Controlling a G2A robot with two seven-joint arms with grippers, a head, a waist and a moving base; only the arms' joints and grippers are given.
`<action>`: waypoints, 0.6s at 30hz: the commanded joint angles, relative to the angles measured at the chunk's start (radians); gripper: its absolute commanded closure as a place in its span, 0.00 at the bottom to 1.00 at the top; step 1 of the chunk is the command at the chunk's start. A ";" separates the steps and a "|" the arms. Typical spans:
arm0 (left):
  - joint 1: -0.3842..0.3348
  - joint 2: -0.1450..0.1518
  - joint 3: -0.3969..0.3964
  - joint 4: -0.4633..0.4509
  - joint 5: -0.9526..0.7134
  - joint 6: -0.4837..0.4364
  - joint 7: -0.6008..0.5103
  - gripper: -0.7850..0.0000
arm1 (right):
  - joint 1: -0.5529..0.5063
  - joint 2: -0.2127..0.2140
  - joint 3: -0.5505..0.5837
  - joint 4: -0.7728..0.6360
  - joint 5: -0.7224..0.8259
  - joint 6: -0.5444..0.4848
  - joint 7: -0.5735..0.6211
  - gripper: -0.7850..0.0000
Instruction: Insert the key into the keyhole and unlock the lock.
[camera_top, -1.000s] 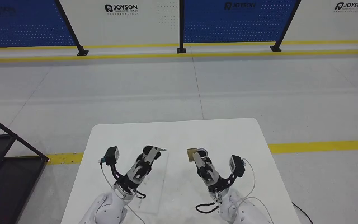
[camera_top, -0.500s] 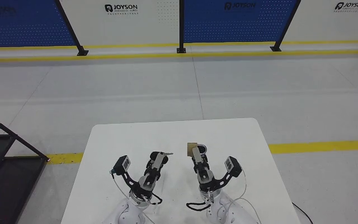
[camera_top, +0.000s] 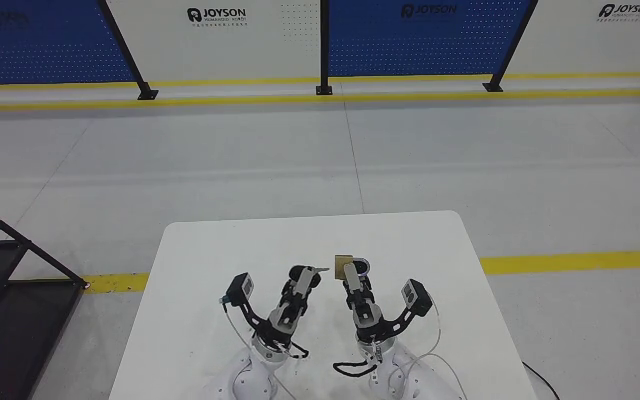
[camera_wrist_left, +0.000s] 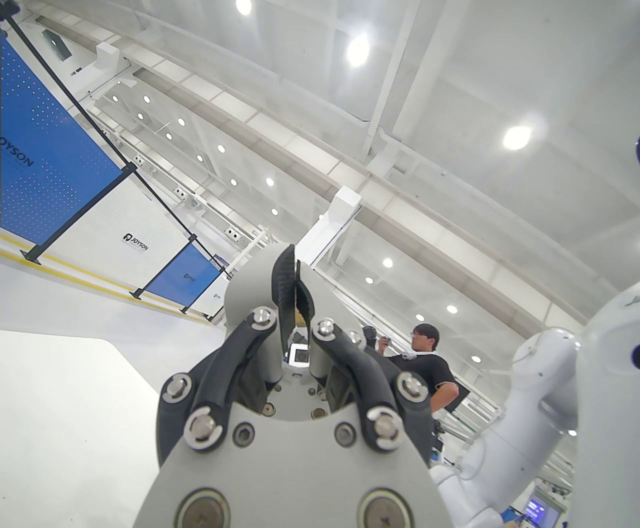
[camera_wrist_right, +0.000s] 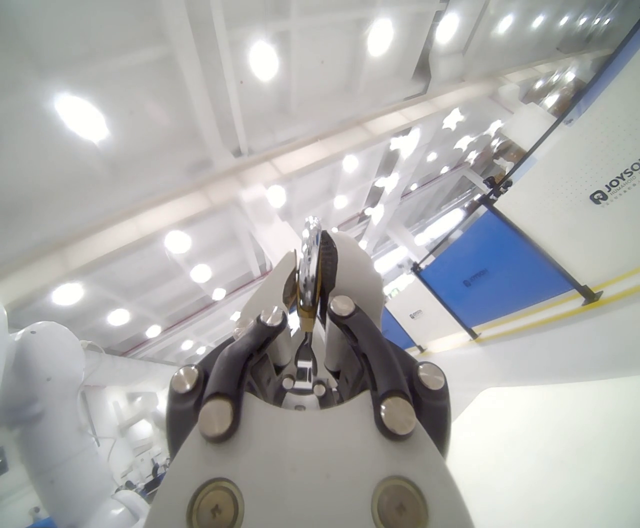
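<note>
At the tip of the left gripper (camera_wrist_left: 295, 280), seen from its own wrist, two black ribbed pads (camera_wrist_left: 283, 290) are pressed flat together. Behind them are smooth pale grey finger shells and black linkage bars with bright round rivets. What the pads pinch cannot be made out from that side. The top view supplies it: a thin silvery key (camera_top: 321, 270) sticks out of those fingertips as a slim straight sliver. Its long axis lies roughly across the table, with the tip aimed at the other arm. The right gripper (camera_wrist_right: 312, 272) is clamped on the lock (camera_wrist_right: 306, 300). Its wrist view shows the lock edge-on, a narrow brass-yellow slab between the dark pads with a shiny chrome part standing out past the fingertips. From above, the lock instead shows a small tan square face with a dark rounded loop on the side away from the key. The key's tip sits just beside the lock's nearer edge, and whether the two touch cannot be told, nor where the keyhole lies. Both wrist views look past the fingers up to the ceiling lights, so the fingers angle upward. Key and lock are held over the middle of the white, matte, round-cornered table (camera_top: 420, 240), toward its far side.
</note>
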 joint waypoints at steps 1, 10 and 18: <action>0.000 -0.002 0.001 -0.001 0.000 -0.001 -0.002 1.00 | 0.000 0.000 0.000 0.000 0.000 0.000 0.000 1.00; -0.006 -0.010 0.004 0.004 -0.007 -0.008 -0.015 1.00 | 0.000 0.000 0.000 0.000 0.000 0.000 0.000 1.00; -0.014 -0.019 0.009 0.014 -0.013 -0.002 -0.026 1.00 | 0.000 0.000 0.000 0.000 0.000 0.000 0.000 1.00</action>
